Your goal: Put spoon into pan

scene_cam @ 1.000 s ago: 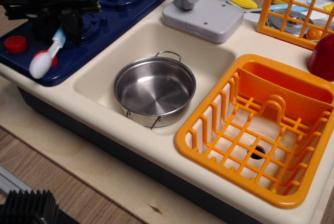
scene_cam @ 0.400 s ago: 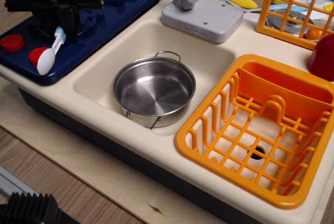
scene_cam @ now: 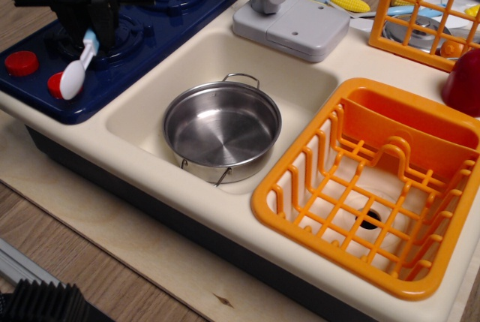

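Gripper (scene_cam: 91,20): black, above the dark blue stovetop (scene_cam: 161,7) at upper left.
Fingers: clamped on the light blue handle of the spoon (scene_cam: 79,67); no visible gap beside the handle.
Spoon: hangs tilted, white bowl lowest, in front of a red knob (scene_cam: 54,83); whether it touches the stovetop cannot be told.
Pan (scene_cam: 222,126): in the cream sink basin (scene_cam: 300,74), well apart from the spoon.
Dish rack (scene_cam: 375,187): orange, right of the pan.
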You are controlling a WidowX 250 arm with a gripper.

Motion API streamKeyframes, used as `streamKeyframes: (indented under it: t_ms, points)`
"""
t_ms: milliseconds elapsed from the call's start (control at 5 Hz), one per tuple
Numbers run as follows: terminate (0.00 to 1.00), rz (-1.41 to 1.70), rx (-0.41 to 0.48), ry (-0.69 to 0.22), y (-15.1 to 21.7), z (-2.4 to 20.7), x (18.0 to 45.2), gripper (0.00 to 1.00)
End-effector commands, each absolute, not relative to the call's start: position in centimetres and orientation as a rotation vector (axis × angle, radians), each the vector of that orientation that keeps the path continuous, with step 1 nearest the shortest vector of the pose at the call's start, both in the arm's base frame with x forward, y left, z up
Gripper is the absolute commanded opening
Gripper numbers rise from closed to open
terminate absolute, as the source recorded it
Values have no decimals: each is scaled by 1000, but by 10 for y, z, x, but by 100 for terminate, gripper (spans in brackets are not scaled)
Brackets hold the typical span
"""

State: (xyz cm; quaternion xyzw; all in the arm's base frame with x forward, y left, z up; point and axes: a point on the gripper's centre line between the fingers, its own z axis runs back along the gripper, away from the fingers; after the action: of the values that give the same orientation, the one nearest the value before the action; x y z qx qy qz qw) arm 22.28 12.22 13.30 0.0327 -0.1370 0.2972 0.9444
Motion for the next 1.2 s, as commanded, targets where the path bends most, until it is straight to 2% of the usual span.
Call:
streamKeyframes:
  t_ms: [0,600,800,1000]
  points:
    - [0,619,44,-298,119,135,231,0]
    - [0,623,87,-327,49,137,258,0]
    - [0,630,79,-358,42,131,258,100]
    - [0,630,79,-358,42,131,258,100]
